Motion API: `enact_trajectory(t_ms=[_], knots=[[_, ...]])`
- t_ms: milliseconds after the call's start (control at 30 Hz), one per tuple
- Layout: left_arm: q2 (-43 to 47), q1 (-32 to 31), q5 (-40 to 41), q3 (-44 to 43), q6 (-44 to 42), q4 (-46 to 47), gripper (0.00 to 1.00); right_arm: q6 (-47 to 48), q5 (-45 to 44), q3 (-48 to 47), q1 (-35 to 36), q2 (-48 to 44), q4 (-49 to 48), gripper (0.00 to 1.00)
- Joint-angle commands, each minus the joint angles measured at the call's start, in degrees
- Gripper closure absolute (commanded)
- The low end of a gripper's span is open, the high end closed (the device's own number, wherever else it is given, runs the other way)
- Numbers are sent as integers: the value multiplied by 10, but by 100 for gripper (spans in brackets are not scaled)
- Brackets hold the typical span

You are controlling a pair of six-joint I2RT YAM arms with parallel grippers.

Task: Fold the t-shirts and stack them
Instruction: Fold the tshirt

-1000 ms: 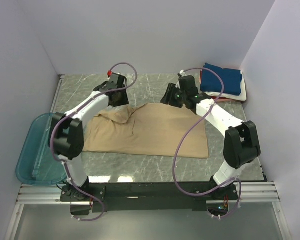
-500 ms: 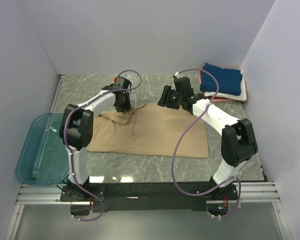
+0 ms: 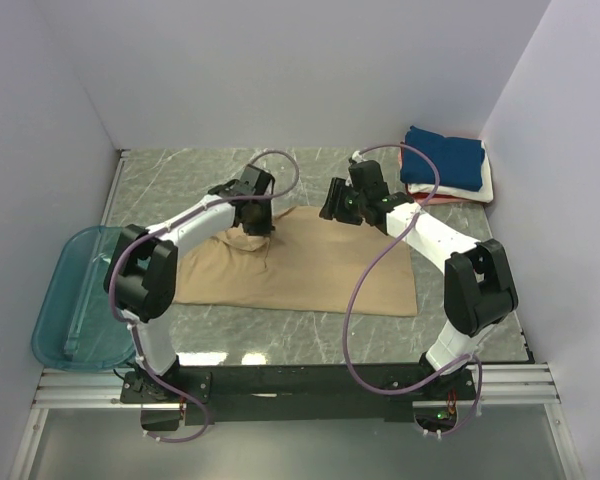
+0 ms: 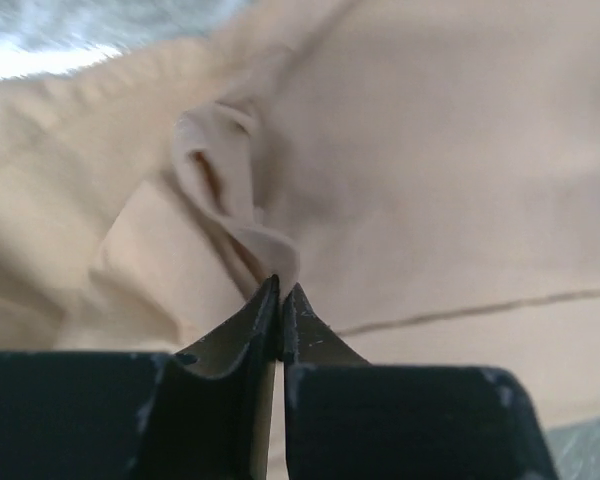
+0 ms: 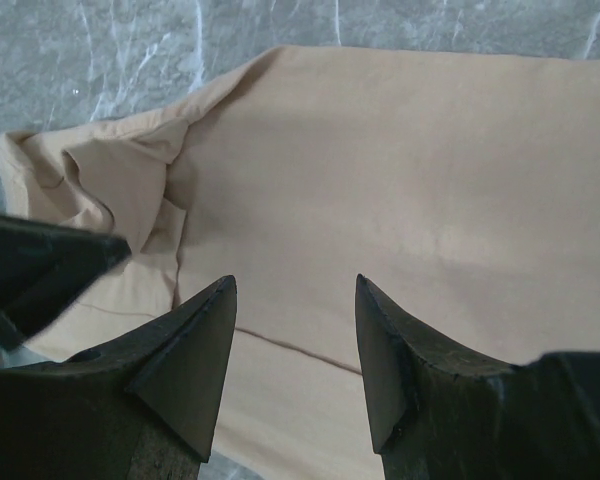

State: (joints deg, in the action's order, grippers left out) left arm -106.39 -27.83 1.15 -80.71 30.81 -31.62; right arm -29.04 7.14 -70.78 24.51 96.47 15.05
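Observation:
A tan t-shirt [image 3: 310, 265] lies spread on the marble table, its left part bunched. My left gripper [image 3: 257, 217] is shut on a pinched fold of the tan t-shirt [image 4: 270, 245] near the shirt's back left edge. My right gripper [image 3: 332, 205] is open and empty, hovering over the shirt's back edge; the tan cloth [image 5: 380, 200] lies under its fingers [image 5: 195, 345]. Folded shirts are stacked at the back right: navy blue [image 3: 442, 158] on top, white [image 3: 477, 183] below, a red edge [image 3: 432, 198] under that.
A translucent teal tub [image 3: 75, 300] hangs over the table's left edge. White walls close in the back and both sides. The black frame with the arm bases [image 3: 310, 380] runs along the near edge.
My left gripper has moved right and nearer along the shirt's back edge, dragging the bunched cloth with it. My right gripper has shifted slightly left and stays open.

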Motion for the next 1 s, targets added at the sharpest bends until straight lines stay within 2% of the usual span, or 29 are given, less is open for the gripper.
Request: enact_trajectory(t_ms=[0,167,267,433,567,600,700,733,967], knots=[[39,-27,-19,23,2,16,88,6,-13,3,-1,-33,-16,42],[62,-52,-18,71,7,22,70,7,-14,10,0,-37,-17,42],[88,-57,-22,108,17,35,63,8,-15,14,-1,-42,-16,42],[152,-56,-3,145,43,40,57,10,-12,22,0,-47,-20,42],[166,-52,88,116,62,9,55,9,-6,22,0,-41,-22,42],[162,-50,117,107,65,2,54,8,-5,23,3,-41,-25,42],[118,-46,132,53,45,-27,52,8,-6,24,4,-41,-24,42],[83,-46,147,19,39,-42,52,8,-7,24,4,-41,-23,42],[-50,-47,154,-72,-16,-74,48,8,-7,31,4,-47,-24,42]])
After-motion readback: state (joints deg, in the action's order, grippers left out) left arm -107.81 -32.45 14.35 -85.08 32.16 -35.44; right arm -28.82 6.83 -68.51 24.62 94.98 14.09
